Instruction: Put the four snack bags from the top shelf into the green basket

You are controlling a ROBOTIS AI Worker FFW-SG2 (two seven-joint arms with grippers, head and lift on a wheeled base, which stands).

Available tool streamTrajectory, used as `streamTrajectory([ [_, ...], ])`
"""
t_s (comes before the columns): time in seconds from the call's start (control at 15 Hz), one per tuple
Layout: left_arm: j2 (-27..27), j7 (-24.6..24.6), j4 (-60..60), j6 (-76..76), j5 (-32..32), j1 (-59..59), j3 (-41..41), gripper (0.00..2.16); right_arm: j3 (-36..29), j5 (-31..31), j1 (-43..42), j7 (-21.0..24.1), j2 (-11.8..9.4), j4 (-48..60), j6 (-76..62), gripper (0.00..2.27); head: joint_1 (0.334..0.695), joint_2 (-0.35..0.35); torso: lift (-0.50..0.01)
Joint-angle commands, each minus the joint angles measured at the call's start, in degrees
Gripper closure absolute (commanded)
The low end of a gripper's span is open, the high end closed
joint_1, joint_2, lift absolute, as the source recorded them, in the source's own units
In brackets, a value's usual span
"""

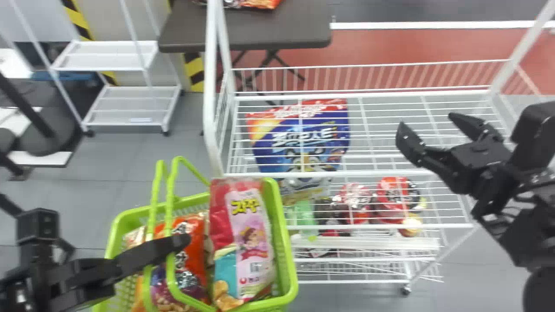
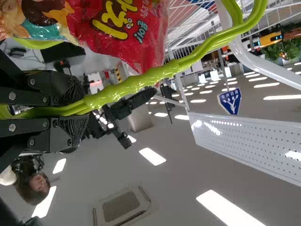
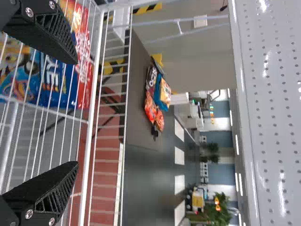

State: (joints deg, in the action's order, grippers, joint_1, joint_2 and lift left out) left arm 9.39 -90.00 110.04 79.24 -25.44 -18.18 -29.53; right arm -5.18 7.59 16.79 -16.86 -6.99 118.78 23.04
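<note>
**White rack by a red floor: the bagging looks all but finished**

Beyond the wire rack (image 1: 381, 173), a dark table (image 1: 277, 30) carries more packets. The green basket (image 1: 284, 242) sits by the top shelf's front left corner, its handles (image 2: 141, 81) clamped in the left hand (image 2: 81, 109). Inside stands a glossy pink-and-red bag (image 1: 249, 229) with yellow lettering, beside a crinkled orange bag (image 1: 196, 242); purple and teal packaging peeks out. The right hand (image 1: 429, 121) is spread over the shelf's right side. A blue bag (image 1: 295, 138) appears to lie beneath the wires, so probably nothing remains to load.
</note>
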Motion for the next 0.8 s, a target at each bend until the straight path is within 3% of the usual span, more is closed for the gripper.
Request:
streamTrajectory([
  [0.0,0.0,-0.6,2.9,-0.3,0.0,-0.5,-0.1,2.15,-1.0,-0.3,1.8,0.0,0.0,-3.6,-5.7,0.04,0.695,-0.014,0.000],
  [0.73,-0.2,-0.6,6.1,-0.3,1.8,-1.2,-0.3,2.15,-1.6,1.7,5.2,-0.1,0.2,-6.5,-15.5,0.06,0.695,-0.052,0.000],
])
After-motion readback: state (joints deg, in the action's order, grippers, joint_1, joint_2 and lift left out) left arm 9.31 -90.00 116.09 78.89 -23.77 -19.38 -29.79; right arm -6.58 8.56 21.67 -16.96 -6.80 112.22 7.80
